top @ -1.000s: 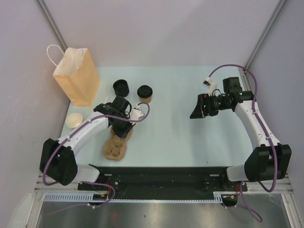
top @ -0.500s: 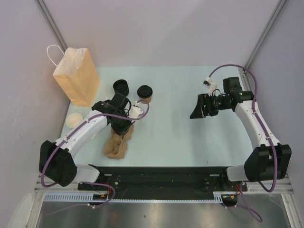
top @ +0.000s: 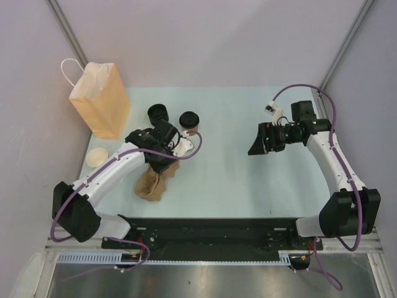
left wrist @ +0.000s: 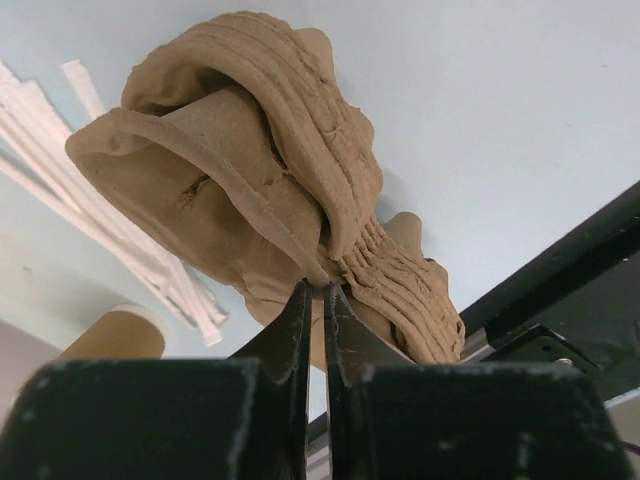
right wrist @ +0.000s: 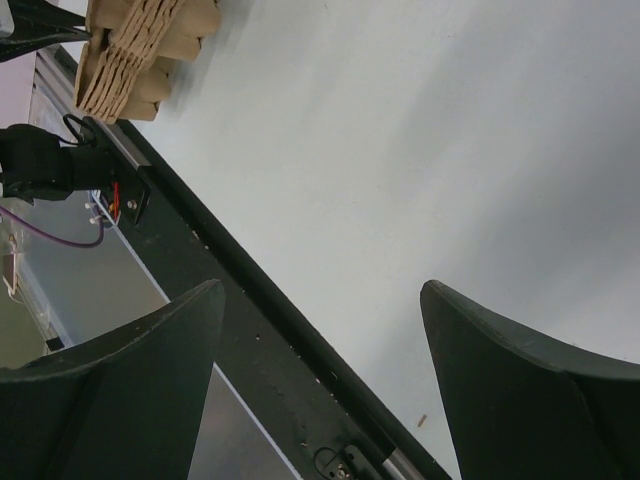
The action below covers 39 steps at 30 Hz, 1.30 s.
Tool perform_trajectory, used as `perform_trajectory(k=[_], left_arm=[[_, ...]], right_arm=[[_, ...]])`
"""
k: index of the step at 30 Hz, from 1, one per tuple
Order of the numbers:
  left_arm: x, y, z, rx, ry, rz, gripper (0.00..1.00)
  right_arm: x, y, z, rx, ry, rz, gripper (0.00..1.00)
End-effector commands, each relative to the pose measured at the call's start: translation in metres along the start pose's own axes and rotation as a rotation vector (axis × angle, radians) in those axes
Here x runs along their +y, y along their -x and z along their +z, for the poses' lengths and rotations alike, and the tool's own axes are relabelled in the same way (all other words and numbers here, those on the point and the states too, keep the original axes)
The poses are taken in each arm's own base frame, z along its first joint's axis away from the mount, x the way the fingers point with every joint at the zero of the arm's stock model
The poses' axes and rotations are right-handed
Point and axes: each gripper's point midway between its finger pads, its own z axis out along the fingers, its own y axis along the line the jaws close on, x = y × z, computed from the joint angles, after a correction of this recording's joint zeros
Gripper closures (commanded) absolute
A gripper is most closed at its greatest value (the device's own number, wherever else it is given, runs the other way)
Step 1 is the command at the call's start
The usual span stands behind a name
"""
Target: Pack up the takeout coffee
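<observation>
**Item: pulp carrier in left grip; coffee unpacked**

**Left gripper** [left wrist: 318, 292]: jaws nearly together, pinching a thin rim of the moulded pulp cup carrier [left wrist: 250, 170]. The carrier hangs tilted from that one edge. Whether its low end touches the table [top: 236, 180] cannot be told.

**Right gripper** [right wrist: 320, 330]: jaws spread wide, nothing between them. It is held above bare table, well apart from all stock.

**Takeout coffee** [top: 189, 121]: upright on the table with its black lid on, just beyond the left wrist. It sits beside the stack of black lids [top: 157, 114] and well short of the paper bag [top: 99, 99]. It is not yet in carrier or bag.

**Other stock:** a lidless tan cup [top: 97, 157] near the bag's foot, and white strips [left wrist: 150, 265] lying flat beside the carrier, kind not determined.

**Hazards, as judged**
- The rim pinch is shallow, so soft pulp may tear or slide out if the arm swings.
- The dangling carrier or the wrist could clip the coffee or the lid stack, since both stand close to the arm. A tipped cup may shed its lid and spill.
- A carrier set down crooked would leave its pockets tilted for the cup.

**Count**
- Grippers: two
- Carrier: one
- Lidded coffee: one
- Lidless cup: one
- Lid stack: one, with the lids in it uncountable
- Bag: one
- Strips: several
</observation>
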Motion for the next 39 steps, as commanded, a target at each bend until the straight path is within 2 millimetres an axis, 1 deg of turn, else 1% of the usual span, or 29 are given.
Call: perform_trajectory(k=[1, 3, 4, 6, 7, 8, 11, 13, 14, 18, 21, 22, 23, 25, 26, 28, 29, 32, 37, 39], left_arm=[[0.022, 0.004, -0.013, 0.027, 0.133, 0.039, 1.0], [0.024, 0.004, -0.014, 0.034, 0.17, 0.059, 1.0], [0.029, 0.004, -0.015, 0.042, 0.204, 0.061, 1.0], [0.033, 0.001, -0.015, 0.06, 0.238, 0.065, 1.0], [0.039, 0.0, -0.017, 0.071, 0.283, 0.075, 1.0], [0.036, -0.006, -0.011, 0.096, 0.289, 0.104, 1.0], [0.033, -0.017, -0.001, 0.152, 0.305, 0.154, 1.0], [0.034, -0.016, -0.001, 0.157, 0.308, 0.162, 1.0], [0.037, -0.011, -0.004, 0.142, 0.317, 0.161, 1.0], [0.046, -0.003, -0.013, 0.138, 0.362, 0.199, 1.0], [0.048, 0.004, -0.023, 0.122, 0.358, 0.197, 1.0], [0.047, 0.003, -0.027, 0.131, 0.35, 0.2, 1.0], [0.05, 0.009, -0.035, 0.113, 0.358, 0.199, 1.0], [0.051, 0.014, -0.044, 0.1, 0.355, 0.207, 1.0], [0.055, 0.023, -0.054, 0.071, 0.368, 0.201, 1.0], [0.057, 0.027, -0.062, 0.077, 0.367, 0.221, 1.0], [0.061, 0.036, -0.072, 0.046, 0.383, 0.22, 1.0], [0.07, 0.056, -0.085, -0.014, 0.412, 0.251, 1.0], [0.077, 0.077, -0.084, -0.059, 0.43, 0.302, 1.0], [0.073, 0.084, -0.084, -0.091, 0.404, 0.309, 1.0]], right_arm=[[0.003, 0.005, -0.001, -0.023, 0.02, -0.022, 0.15], [0.003, 0.004, 0.0, -0.019, 0.022, -0.018, 0.15], [0.003, 0.004, 0.0, -0.018, 0.023, -0.018, 0.15], [0.003, 0.005, 0.0, -0.019, 0.024, -0.017, 0.15], [0.002, 0.005, 0.0, -0.019, 0.022, -0.017, 0.15], [0.002, 0.005, 0.0, -0.018, 0.026, -0.018, 0.15], [0.002, 0.005, 0.002, -0.018, 0.03, -0.014, 0.15], [0.002, 0.005, 0.002, -0.019, 0.03, -0.013, 0.15], [0.002, 0.005, 0.002, -0.016, 0.028, -0.014, 0.16], [0.002, 0.004, 0.003, -0.014, 0.033, -0.011, 0.15], [0.003, 0.006, 0.001, -0.02, 0.033, -0.016, 0.16], [0.002, 0.006, 0.002, -0.02, 0.033, -0.016, 0.15], [0.004, 0.005, 0.001, -0.019, 0.036, -0.017, 0.15], [0.004, 0.005, 0.001, -0.02, 0.039, -0.017, 0.15], [0.004, 0.005, 0.001, -0.019, 0.039, -0.014, 0.15], [0.005, 0.005, 0.0, -0.02, 0.039, -0.015, 0.15], [0.005, 0.005, 0.001, -0.019, 0.039, -0.014, 0.15], [0.005, 0.005, 0.001, -0.018, 0.042, -0.016, 0.15], [0.004, 0.005, 0.001, -0.017, 0.038, -0.014, 0.16], [0.003, 0.005, 0.0, -0.02, 0.035, -0.013, 0.16]])
